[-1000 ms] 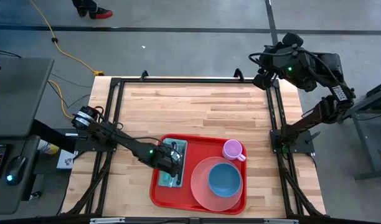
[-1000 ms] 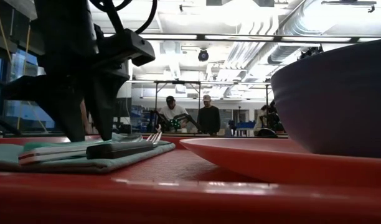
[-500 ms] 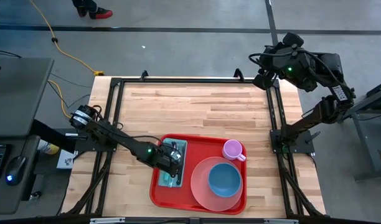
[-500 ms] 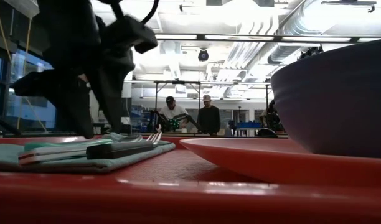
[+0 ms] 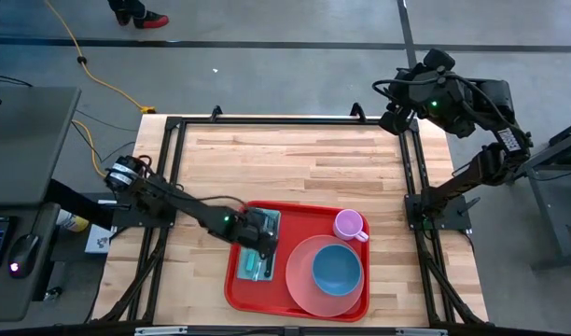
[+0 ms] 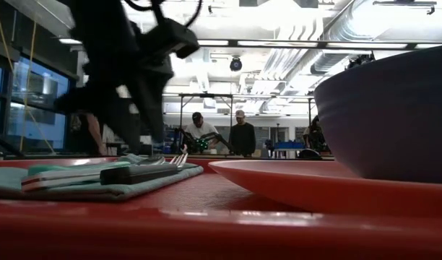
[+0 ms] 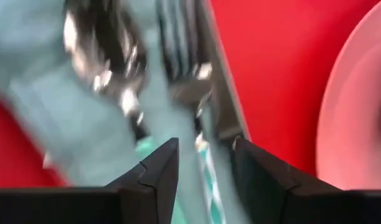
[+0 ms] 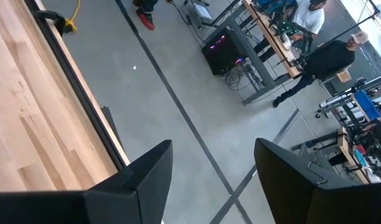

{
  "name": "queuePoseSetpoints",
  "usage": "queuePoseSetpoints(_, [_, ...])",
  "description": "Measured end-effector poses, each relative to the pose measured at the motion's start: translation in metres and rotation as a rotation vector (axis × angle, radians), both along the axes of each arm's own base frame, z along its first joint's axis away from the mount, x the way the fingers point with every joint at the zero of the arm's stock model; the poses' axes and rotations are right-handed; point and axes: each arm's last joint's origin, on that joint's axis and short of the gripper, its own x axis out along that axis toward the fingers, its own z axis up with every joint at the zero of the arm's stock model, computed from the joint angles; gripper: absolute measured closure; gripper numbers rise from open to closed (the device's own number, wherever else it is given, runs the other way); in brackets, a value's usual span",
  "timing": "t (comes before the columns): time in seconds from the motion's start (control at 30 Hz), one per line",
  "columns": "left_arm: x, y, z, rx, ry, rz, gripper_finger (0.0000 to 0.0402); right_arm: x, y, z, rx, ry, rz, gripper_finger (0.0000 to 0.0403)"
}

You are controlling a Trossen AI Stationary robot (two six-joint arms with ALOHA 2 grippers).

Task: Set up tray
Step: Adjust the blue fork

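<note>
The red tray [image 5: 302, 220] lies at the table's near edge. On its left part a teal napkin [image 5: 258, 254] carries a fork [image 6: 179, 157] and other cutlery [image 6: 134, 173]. A pink plate [image 5: 299, 280] with a blue bowl [image 5: 337, 268] fills its right part, and a pink cup [image 5: 349, 225] stands behind the plate. My left gripper [image 7: 204, 146] hovers open, pointing steeply down, close over the napkin's far half [image 5: 260, 235]. In the blurred left wrist view, napkin and cutlery show between its fingers. My right gripper [image 8: 212, 149] waits open, raised over the table's far right corner [image 5: 396, 119].
Bare wooden tabletop [image 5: 295, 159] stretches from the tray to the far edge. A black frame rail [image 5: 169, 168] runs along the table's left and right sides. People stand in the room beyond the table [image 6: 221, 133].
My left gripper has shifted a little toward the table's far edge over the napkin and has rolled about its own axis. The napkin and cutlery lie as before.
</note>
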Motion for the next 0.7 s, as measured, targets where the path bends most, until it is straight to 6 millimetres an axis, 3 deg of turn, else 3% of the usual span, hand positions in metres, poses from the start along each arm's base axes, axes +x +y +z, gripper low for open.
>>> queuePoseSetpoints(0.23, [0.014,0.019,0.002,0.002,-0.051,-0.106,0.0213,0.000,0.000,0.000,0.001,-0.001,0.001,0.0196])
queuePoseSetpoints(0.47, [0.005,0.020,-0.004,-0.010,0.065,-0.133,0.0223,0.000,0.000,0.000,0.002,-0.002,0.001,0.0196])
queuePoseSetpoints(0.7, [0.006,0.021,-0.003,-0.005,0.054,-0.131,0.0223,0.000,0.000,0.000,0.000,-0.002,-0.001,0.0197])
